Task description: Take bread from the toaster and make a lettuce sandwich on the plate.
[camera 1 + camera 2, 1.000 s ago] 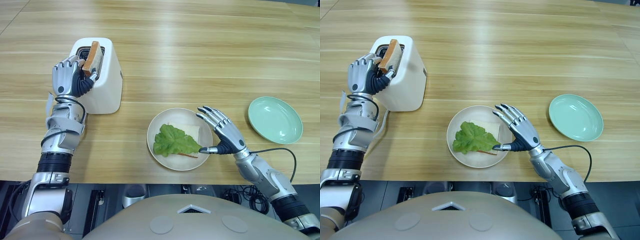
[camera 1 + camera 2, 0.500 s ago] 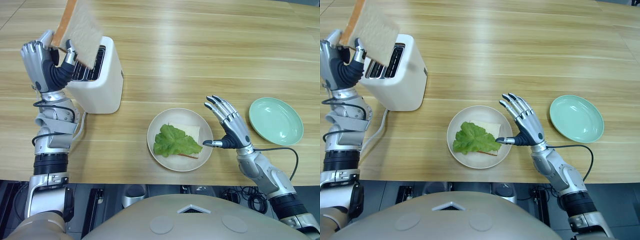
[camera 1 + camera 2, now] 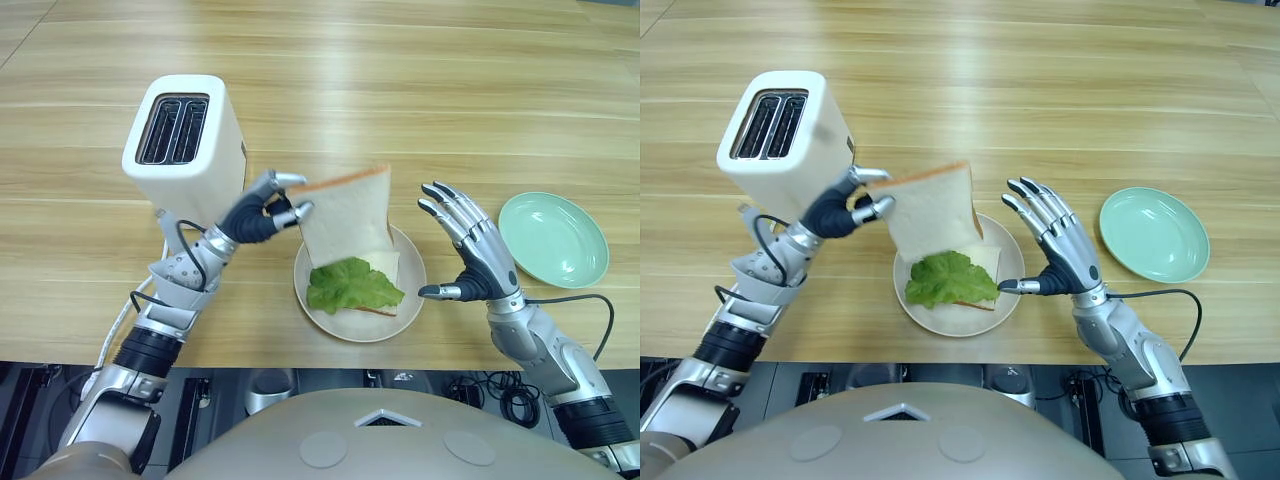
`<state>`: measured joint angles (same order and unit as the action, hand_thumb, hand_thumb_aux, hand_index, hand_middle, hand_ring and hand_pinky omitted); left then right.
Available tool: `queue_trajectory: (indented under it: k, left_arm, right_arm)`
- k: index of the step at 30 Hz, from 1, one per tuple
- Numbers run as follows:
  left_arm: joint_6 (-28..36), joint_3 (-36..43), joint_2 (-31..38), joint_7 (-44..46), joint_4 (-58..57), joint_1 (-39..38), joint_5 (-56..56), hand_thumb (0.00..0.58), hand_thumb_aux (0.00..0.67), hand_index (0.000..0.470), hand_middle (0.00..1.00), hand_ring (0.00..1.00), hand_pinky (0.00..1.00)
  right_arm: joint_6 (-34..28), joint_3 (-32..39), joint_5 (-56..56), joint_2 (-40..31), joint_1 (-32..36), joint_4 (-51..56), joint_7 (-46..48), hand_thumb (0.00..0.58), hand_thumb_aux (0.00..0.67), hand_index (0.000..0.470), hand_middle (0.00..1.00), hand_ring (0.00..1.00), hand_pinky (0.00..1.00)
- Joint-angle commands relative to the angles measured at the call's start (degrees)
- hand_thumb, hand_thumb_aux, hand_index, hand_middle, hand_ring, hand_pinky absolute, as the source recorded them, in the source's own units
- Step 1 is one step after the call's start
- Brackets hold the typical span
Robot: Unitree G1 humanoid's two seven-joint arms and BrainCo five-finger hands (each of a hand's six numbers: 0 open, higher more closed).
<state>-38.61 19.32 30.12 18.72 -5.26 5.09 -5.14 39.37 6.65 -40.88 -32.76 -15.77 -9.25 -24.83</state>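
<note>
L hand (image 3: pixel 252 212): wearing silver-grey plates over black inner parts; fingertips showing pale grey pads.
R hand (image 3: pixel 483 268): same build, silver backs w/ dark seams running btwn plates; palm side showing black.
L arm (image 3: pixel 180 285): wearing silver segmented shells, black gaps showing btwn; black ribbed band (image 3: pixel 150 350) ringing it further up.
L cable (image 3: pixel 181 228): thin black wire looping off the wrist.
R arm (image 3: pixel 540 345): wearing silver shells too; black ribbed cuff (image 3: pixel 590 410) ringing it nr the elbow.
R cable (image 3: pixel 570 298): black wire arcing out from the wrist.
</note>
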Motion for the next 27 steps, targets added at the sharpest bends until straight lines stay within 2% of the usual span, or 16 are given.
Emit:
queue_trajectory:
  k: [1, 7, 15, 21, 27]
  left_arm:
    - [1.21, 1.51, -2.05, 8.14, -3.94, 0.0, -3.68, 0.58, 0.67, 0.46, 1.0, 1.0, 1.0]
    - [2.12, 2.17, -7.44, 16.35, -12.36, 2.27, -3.77, 0.58, 0.67, 0.46, 1.0, 1.0, 1.0]
    - [0.47, 0.89, -12.95, 19.27, -22.06, 6.81, -0.75, 0.58, 0.67, 0.46, 1.0, 1.0, 1.0]
    - [-2.34, 0.26, -15.61, 13.98, -37.06, 13.57, 7.43, 0.58, 0.67, 0.46, 1.0, 1.0, 1.0]
    - [-4.69, 1.2, -16.83, 7.29, -48.26, 17.21, 15.19, 0.58, 0.67, 0.46, 1.0, 1.0, 1.0]
  right_arm:
    - [0.97, 0.97, 2.1, -0.36, -0.76, -1.92, 5.47, 0.0, 0.0, 0.0, 0.0, 0.0, 0.0]
    - [1.64, 4.94, 0.75, 0.45, -0.65, -0.32, 11.77, 0.0, 0.0, 0.0, 0.0, 0.0, 0.0]
    - [2.44, 7.4, 3.2, 0.17, -2.26, -0.54, 18.03, 0.0, 0.0, 0.0, 0.0, 0.0, 0.0]
    - [3.3, 8.23, 5.95, -0.3, -3.64, -0.01, 22.35, 0.0, 0.0, 0.0, 0.0, 0.0, 0.0]
    - [3.44, 9.04, 5.74, -0.12, -3.83, 0.63, 24.99, 0.0, 0.0, 0.0, 0.0, 0.0, 0.0]
